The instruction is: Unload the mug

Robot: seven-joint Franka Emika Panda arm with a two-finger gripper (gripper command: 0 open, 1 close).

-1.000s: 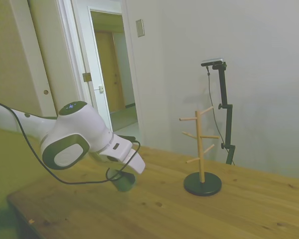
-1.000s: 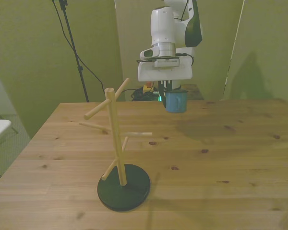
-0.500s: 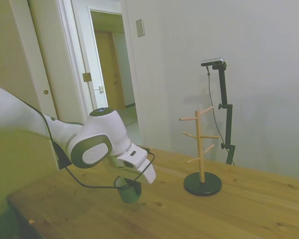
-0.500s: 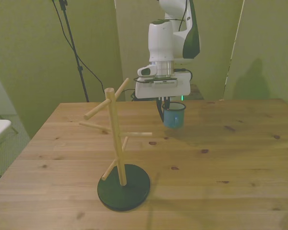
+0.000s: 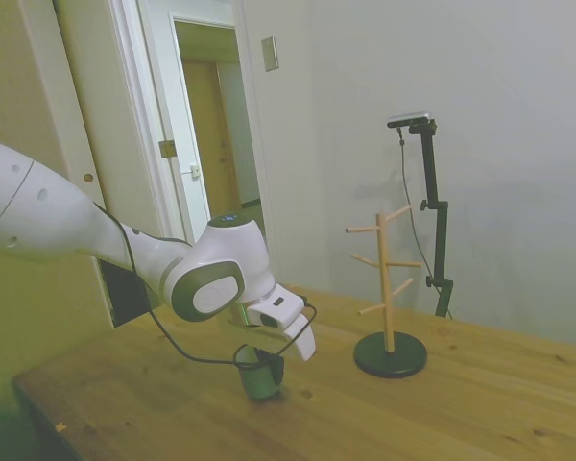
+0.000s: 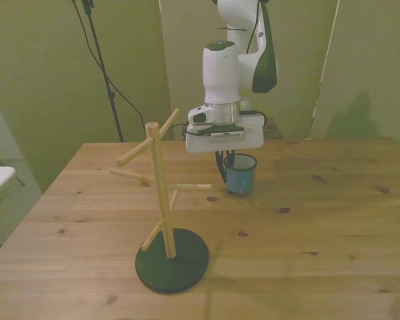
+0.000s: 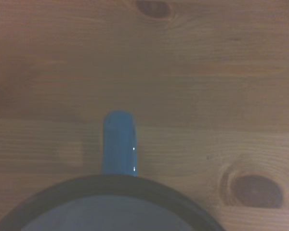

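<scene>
Pale walls and an open doorway stand behind the wooden desk [image 6: 333, 220], which carries a bare wooden mug tree [image 6: 161, 200] on a dark round base, all its pegs empty. Well apart from that stand, toward the robot's side of the desk, the mug [image 6: 241, 173] sits upright at or just above the wood; neither the side view nor the front view settles whether its bottom is fully down. The gripper [image 6: 228, 159] hangs directly over it, its dark fingers reaching to the rim, seemingly pinching the wall nearest the stand.

The risk judged from here is in the release: if the fingers part while the mug is a little off the desk or tilted, it may drop and tip. A lift before the fingers clear the rim could drag it over.

The mug is small, blue to teal, with a dark rim, pale inside and a blue loop handle [image 7: 118, 143].
</scene>
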